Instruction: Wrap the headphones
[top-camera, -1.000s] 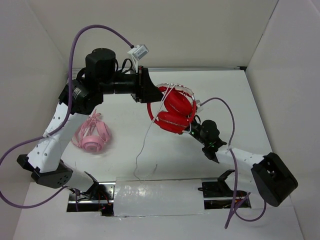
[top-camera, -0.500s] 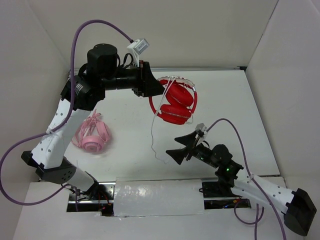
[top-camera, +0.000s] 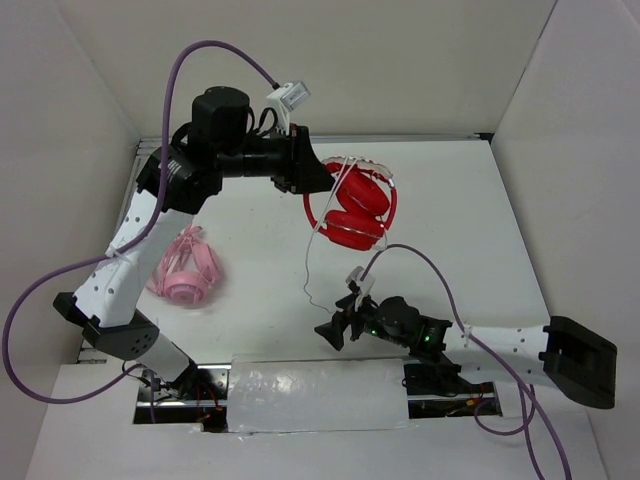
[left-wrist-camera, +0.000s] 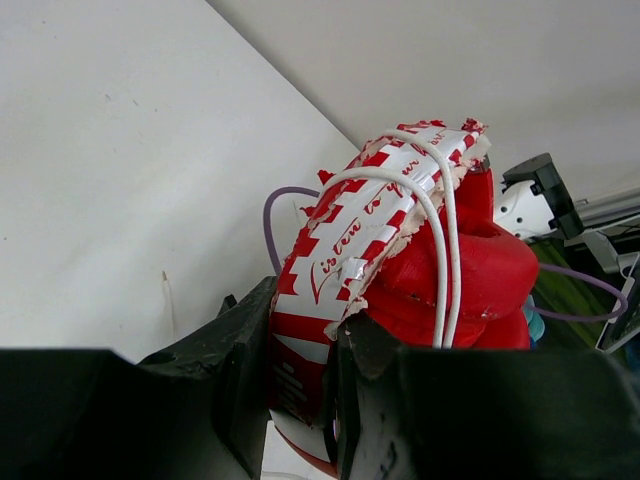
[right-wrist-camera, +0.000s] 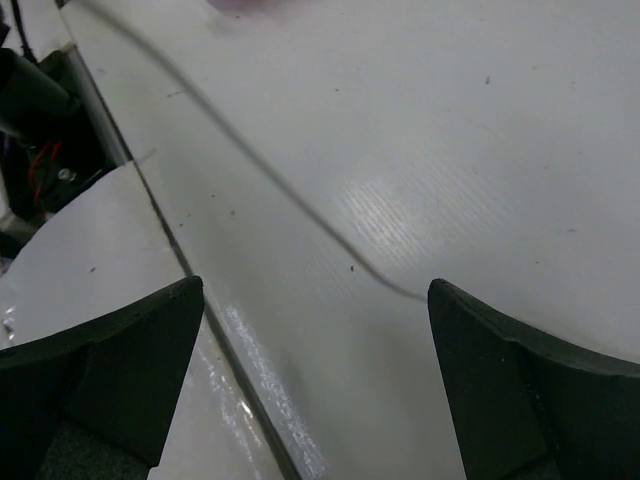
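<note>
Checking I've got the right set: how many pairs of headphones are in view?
2. Bright red padded over-ear headphones gripped in the left claw; pale pink headphones lying on the white table, left side.

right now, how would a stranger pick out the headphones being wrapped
Follow the left arm over the white table to its pincer, shut on a headband. The headphones are held there, bright red with white cable looped over the band; the other pair, pale pink, lies on the table.
</note>
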